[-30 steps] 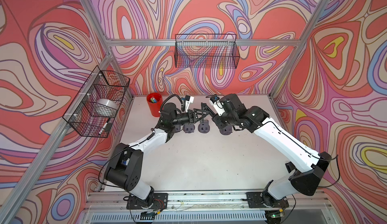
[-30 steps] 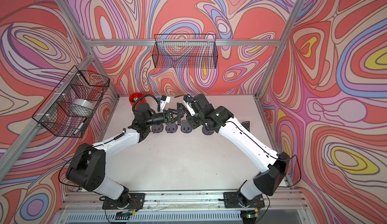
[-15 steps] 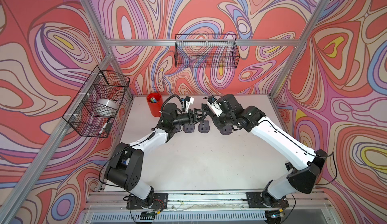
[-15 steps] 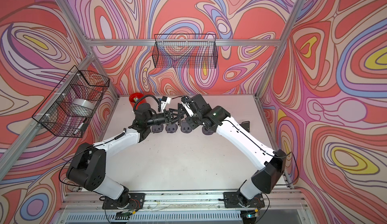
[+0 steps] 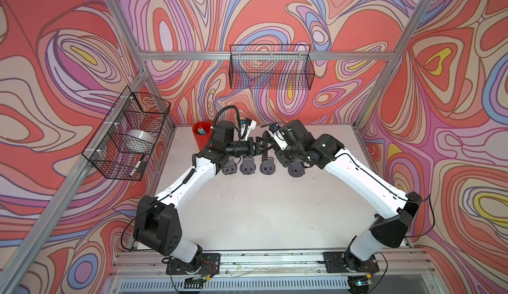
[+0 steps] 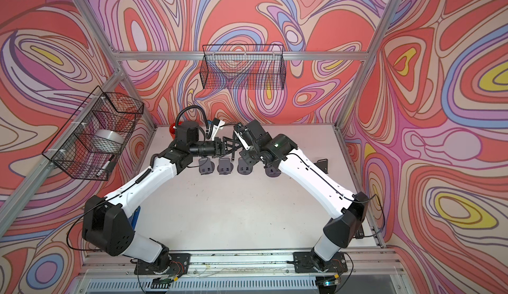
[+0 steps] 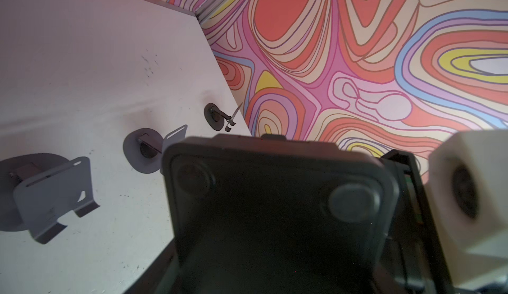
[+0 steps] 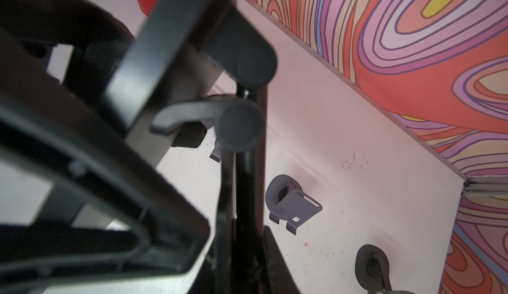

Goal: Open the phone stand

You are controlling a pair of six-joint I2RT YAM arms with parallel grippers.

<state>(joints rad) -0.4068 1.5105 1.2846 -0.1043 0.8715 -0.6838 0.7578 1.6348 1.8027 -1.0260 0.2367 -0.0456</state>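
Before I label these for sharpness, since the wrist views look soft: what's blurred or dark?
Left wrist: black stand fills the foreground, dark and soft; grey stands beyond are sharp. Right wrist: same stand blurred up close, table crisp. Top views: evenly lit, sharp.

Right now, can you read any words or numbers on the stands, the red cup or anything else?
None: no word, number or sign can be read anywhere.
grey stands: no print that I can read.
black phone stand: plain, no label shows.
red cup and marker in the side basket: too small to tell.
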